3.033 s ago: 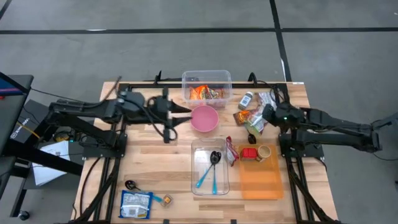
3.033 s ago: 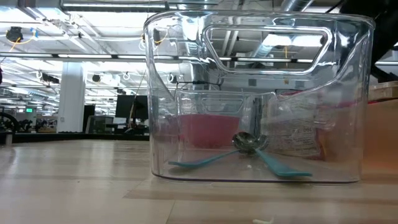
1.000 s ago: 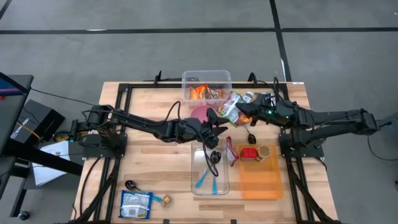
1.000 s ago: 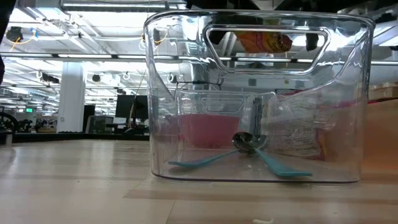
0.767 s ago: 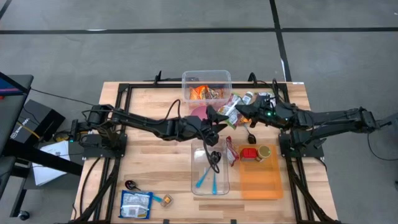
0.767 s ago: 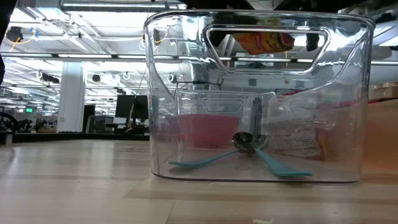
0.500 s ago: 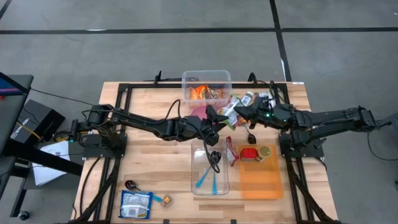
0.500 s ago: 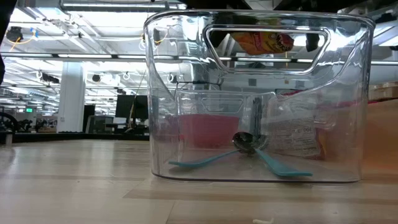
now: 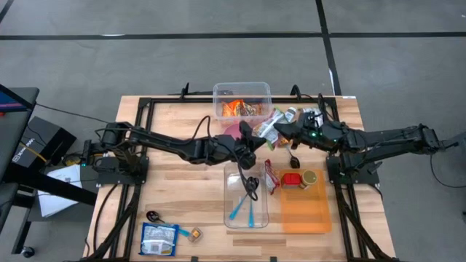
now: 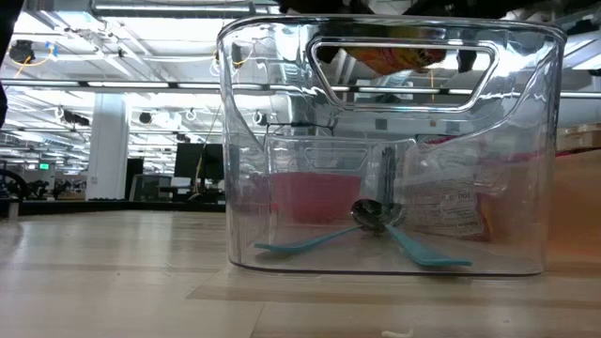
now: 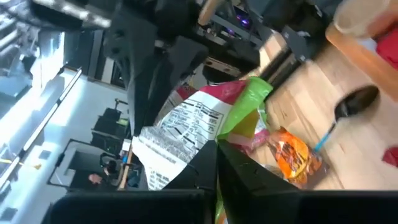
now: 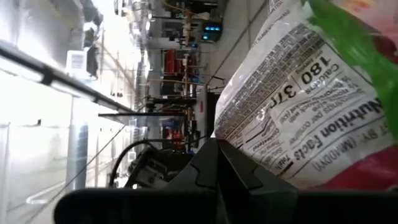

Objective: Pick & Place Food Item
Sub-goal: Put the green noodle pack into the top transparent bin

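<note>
A snack bag, green and red with a white nutrition panel, hangs in the air over the table's middle, just right of the pink bowl. My left gripper reaches in from the left and is shut on it. My right gripper comes from the right and is shut on its other side. In the low view the bag shows through the top of the clear bin. The left wrist view has the bag straight ahead, with the right arm dark behind it. My left gripper pinches the bag's green edge between its two fingers, coming nearly level from the table's left. The bag stands lifted clear of the table ahead of the fingers. My right gripper pinches the bag at its white printed panel, level, from the table's right. The bag spans between the two grippers, clear of the table.
A clear bin with snack packets stands at the far edge. A clear bin holding spoons sits in front of the grippers. An orange tray, a red item, a jar and a black spoon lie at right, a blue packet near left.
My left gripper, open beside the bag a second ago, has shut on the bag's left edge. My right gripper has kept its hold, and the bag has stayed in the air between the two arms.
</note>
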Motion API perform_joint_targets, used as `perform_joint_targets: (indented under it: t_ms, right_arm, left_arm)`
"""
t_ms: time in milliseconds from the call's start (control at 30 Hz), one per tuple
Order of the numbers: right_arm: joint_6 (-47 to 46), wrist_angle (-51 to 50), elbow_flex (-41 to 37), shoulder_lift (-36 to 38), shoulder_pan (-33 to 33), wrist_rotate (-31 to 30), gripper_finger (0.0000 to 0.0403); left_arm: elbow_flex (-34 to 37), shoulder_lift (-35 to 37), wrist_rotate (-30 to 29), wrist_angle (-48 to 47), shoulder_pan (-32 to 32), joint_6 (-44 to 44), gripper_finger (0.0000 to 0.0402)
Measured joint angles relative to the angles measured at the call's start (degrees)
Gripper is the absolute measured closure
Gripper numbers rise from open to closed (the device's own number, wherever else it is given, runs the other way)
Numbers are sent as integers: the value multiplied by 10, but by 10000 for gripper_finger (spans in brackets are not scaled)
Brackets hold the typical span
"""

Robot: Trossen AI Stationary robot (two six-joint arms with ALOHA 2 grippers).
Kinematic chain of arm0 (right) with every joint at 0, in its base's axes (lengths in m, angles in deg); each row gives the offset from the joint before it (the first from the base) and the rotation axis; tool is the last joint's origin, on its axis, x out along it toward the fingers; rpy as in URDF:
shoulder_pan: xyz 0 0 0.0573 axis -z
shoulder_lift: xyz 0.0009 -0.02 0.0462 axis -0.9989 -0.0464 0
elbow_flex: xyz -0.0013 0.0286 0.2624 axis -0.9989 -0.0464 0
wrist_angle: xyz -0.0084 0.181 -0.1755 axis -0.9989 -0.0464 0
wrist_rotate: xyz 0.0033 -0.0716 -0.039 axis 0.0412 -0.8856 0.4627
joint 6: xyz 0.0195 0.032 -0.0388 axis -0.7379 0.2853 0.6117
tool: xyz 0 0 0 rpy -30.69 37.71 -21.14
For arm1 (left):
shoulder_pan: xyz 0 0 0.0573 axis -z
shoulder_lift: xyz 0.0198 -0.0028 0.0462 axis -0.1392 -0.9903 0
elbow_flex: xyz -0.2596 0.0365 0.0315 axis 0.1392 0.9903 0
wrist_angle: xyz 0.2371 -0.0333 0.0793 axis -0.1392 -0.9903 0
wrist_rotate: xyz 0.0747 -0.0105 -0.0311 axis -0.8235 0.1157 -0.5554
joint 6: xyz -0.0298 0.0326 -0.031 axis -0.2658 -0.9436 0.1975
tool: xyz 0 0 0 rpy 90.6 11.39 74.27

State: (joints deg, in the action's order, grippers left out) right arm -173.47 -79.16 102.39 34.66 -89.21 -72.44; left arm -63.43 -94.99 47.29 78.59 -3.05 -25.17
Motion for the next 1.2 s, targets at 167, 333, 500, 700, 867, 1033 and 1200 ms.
perform_joint_targets:
  t_ms: [167, 333, 500, 700, 867, 1033, 1200]
  right_arm:
    - [60, 49, 0, 0, 0, 0, 403]
    - [65, 52, 0, 0, 2, 1, 403]
    - [65, 51, 0, 0, 1, 5, 403]
    - [68, 69, 0, 0, 1, 6, 403]
    - [78, 85, 0, 0, 1, 6, 403]
    - [80, 85, 0, 0, -1, 6, 403]
    - [81, 87, 0, 0, 0, 6, 403]
  left_arm:
    - [0, 23, 0, 3, 0, 46, 400]
    - [0, 53, -10, 3, 0, 67, 401]
    - [0, 74, -24, -3, 0, 68, 401]
    - [0, 96, -26, -16, 3, 68, 401]
    - [0, 97, -26, -28, 3, 79, 401]
    - [0, 97, -24, -29, 7, 87, 401]
    - [0, 97, -23, -28, 12, 87, 401]
